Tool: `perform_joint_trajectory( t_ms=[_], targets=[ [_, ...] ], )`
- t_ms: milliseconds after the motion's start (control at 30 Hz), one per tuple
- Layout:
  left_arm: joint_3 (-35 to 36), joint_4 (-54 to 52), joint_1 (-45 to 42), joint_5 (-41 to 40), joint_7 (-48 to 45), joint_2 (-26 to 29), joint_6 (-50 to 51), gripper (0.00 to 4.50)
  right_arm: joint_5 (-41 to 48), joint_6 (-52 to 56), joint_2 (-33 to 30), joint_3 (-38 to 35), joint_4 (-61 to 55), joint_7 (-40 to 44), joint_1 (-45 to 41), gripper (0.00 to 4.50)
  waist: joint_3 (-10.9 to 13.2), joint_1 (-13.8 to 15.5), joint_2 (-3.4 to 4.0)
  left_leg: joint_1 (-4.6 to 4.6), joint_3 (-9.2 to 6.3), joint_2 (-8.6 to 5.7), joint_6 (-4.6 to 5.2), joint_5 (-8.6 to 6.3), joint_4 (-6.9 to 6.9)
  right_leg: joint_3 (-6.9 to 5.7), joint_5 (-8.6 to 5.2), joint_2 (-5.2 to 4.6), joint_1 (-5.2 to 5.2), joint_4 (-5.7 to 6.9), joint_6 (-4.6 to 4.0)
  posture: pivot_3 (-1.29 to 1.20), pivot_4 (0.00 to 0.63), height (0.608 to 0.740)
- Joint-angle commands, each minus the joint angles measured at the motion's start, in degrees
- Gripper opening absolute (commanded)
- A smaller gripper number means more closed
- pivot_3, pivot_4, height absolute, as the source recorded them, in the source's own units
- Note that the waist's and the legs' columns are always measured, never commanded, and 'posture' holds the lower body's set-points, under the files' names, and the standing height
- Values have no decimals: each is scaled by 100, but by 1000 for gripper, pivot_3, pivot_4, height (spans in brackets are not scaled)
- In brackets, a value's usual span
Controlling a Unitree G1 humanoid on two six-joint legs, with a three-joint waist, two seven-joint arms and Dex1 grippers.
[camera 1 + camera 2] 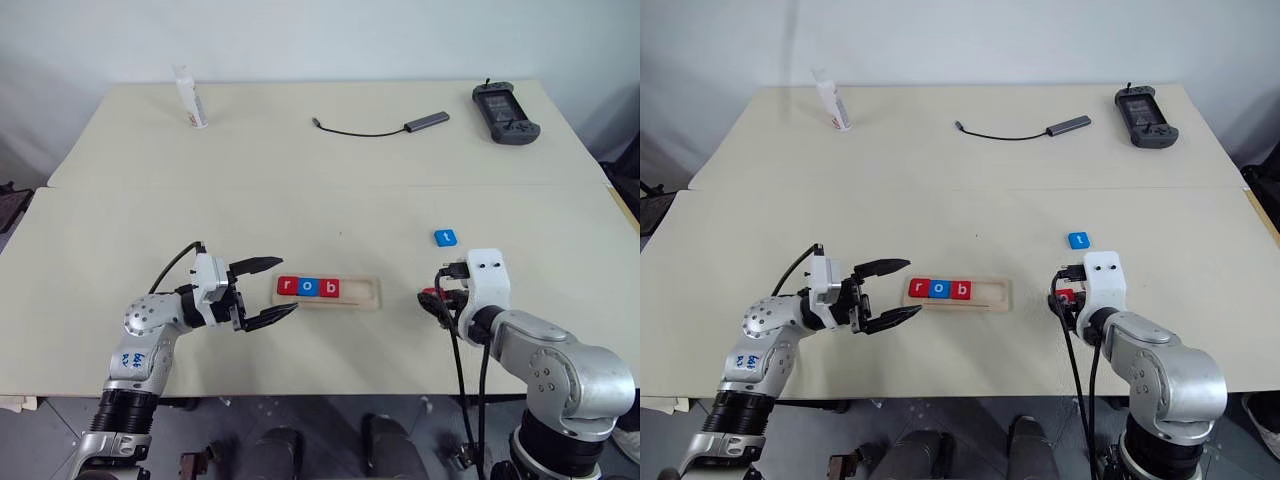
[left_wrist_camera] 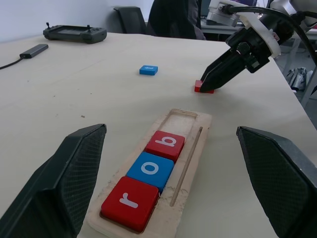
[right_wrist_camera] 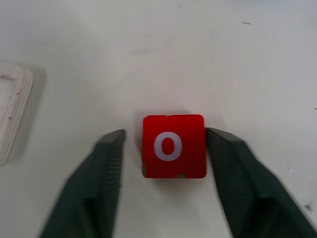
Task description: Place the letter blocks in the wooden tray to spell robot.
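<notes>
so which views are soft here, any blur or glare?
Right wrist view: the red o block reads sharp, while the right gripper fingers and the wooden tray corner look smeared. Left wrist view: the left gripper pads are soft up close; the tray letters are crisp. Left eye view: even light, faint shadows, no glare on the table.

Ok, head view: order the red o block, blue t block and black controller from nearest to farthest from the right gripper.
1. Red o block, between the right gripper fingers.
2. Blue t block, just beyond on the table.
3. Black controller, far right corner.
</notes>
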Motion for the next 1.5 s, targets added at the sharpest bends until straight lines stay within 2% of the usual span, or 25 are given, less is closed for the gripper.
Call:
perform_joint_trajectory(
  t_ms=[33,100,167,267,400,533,733,867,967,1100,1300,1400,1500],
  targets=[
    [86,-211,35,-46,-3,47,-18,4500,422,-330,-856,-117,8,714,-124,3433,0,3,0,0,0,-1,0,0,-1,1,0,-1,0,-2,0,0,150,740],
    [87,-271,80,-113,-47,47,21,4500,628,-802,-1726,-75,349,1342,-52,3433,0,21,0,-1,-1,-1,2,-1,-1,-2,0,-1,2,-7,0,0,150,740],
    [78,-341,129,-144,-66,45,40,4500,750,-1283,-2335,-41,727,1778,55,3433,0,21,-2,0,-1,-2,6,-2,-4,-3,0,-2,7,-11,0,0,150,740],
    [68,-479,215,-159,-86,50,41,4500,808,-2951,-3274,194,1622,3161,252,3433,1,17,-4,0,1,2,6,-3,-7,-6,0,0,9,-17,0,0,150,740],
    [53,-737,336,-191,-94,71,94,4500,483,-5422,-4041,760,2596,4850,395,3433,2,-9,-6,5,18,8,6,-3,-9,-1,1,3,9,-18,2,0,150,740],
    [48,-883,377,-164,-24,61,160,4500,-249,-7724,-4187,1601,4285,5853,-240,3433,4,-13,-9,13,24,8,6,-3,-3,0,1,3,14,-24,3,0,150,740],
    [80,-1145,508,-154,162,47,245,4500,-889,-9521,-3898,2338,6101,6519,-1192,3433,4,0,-9,14,27,12,5,-2,-2,3,2,2,10,-31,4,0,150,740],
    [201,-1264,642,-144,318,100,258,4500,-1065,-9996,-3597,2540,6913,6693,-1700,3433,4,-13,-9,15,27,14,3,-2,1,2,2,4,12,-37,4,0,150,740],
    [244,-1358,726,-157,401,118,267,4500,-1116,-10125,-3459,2614,7176,6832,-1875,2894,4,-10,-9,15,26,19,0,-2,3,2,2,7,13,-37,4,0,150,740],
    [266,-1425,784,-148,474,120,275,4500,-1145,-10130,-3363,2658,7339,6964,-2016,1547,4,-13,-9,19,26,19,0,-2,7,2,2,7,18,-36,4,0,150,740],
    [340,-1356,769,-128,518,156,219,4500,-1010,-9988,-3257,2560,7063,7007,-2248,1471,4,-19,-8,21,27,22,-3,-2,8,2,2,9,17,-31,3,0,150,740],
    [423,-1300,796,-110,535,188,172,4500,-793,-9368,-3205,2573,6353,7149,-2347,1471,4,-9,-7,17,26,22,-5,-2,7,3,2,8,9,-28,3,0,150,740],
    [510,-1242,878,-99,538,240,116,4500,-701,-8285,-3010,2687,5545,6978,-2459,1471,4,-7,-7,12,25,22,-6,-2,6,2,1,8,5,-29,2,0,150,740]
  ],
)
